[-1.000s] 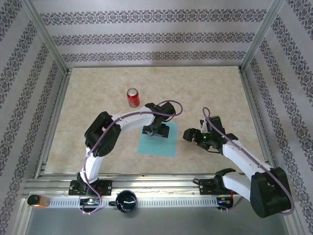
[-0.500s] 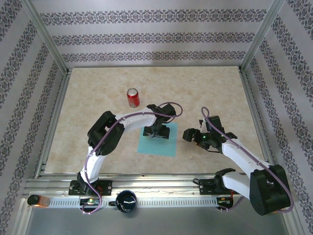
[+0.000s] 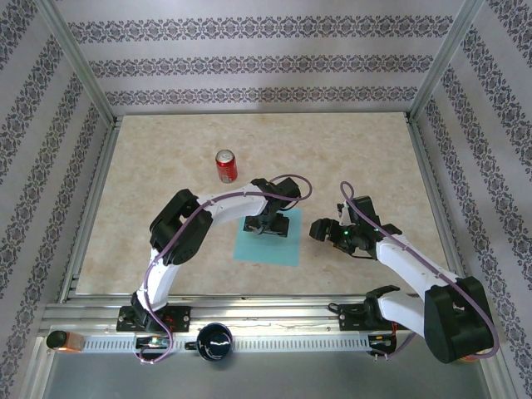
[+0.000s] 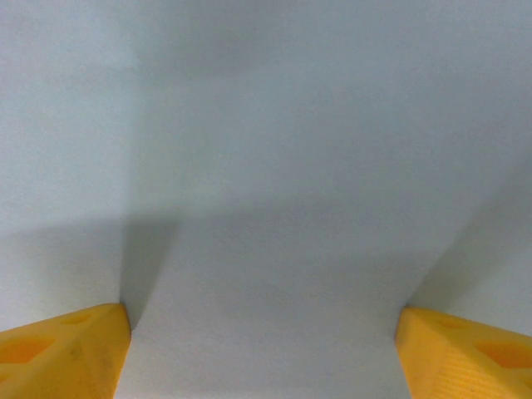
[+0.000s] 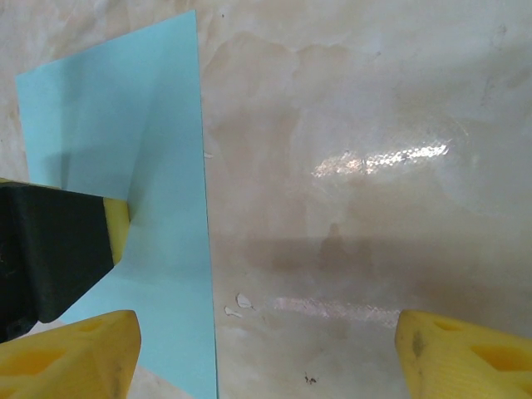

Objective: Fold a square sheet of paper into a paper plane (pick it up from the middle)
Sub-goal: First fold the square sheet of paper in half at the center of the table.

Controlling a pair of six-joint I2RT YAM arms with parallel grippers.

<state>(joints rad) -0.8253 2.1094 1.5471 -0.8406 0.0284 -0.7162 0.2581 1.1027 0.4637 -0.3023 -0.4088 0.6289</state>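
- A red soda can (image 3: pixel 226 165) stands upright on the marbled table (image 3: pixel 150 208), upper left of centre in the top view, well apart from the paper.
- The left gripper (image 3: pixel 266 223) points down over the upper part of the paper, at the centre of the frame. In the left wrist view (image 4: pixel 262 349) its yellow fingers (image 4: pixel 62 353) sit in the bottom corners, spread wide. The tips seem to rest on the paper, with nothing pinched between them.
- The square sheet of paper (image 3: pixel 268 241) lies flat and unfolded at the centre of the table. It is turquoise-blue, and its plain surface covers the left wrist view (image 4: pixel 266 166).
- The right gripper (image 3: pixel 320 229) sits just right of the sheet's right edge. In the right wrist view (image 5: pixel 266 357) its fingers are spread wide over bare table and hold nothing, with the sheet (image 5: pixel 125 125) at upper left.
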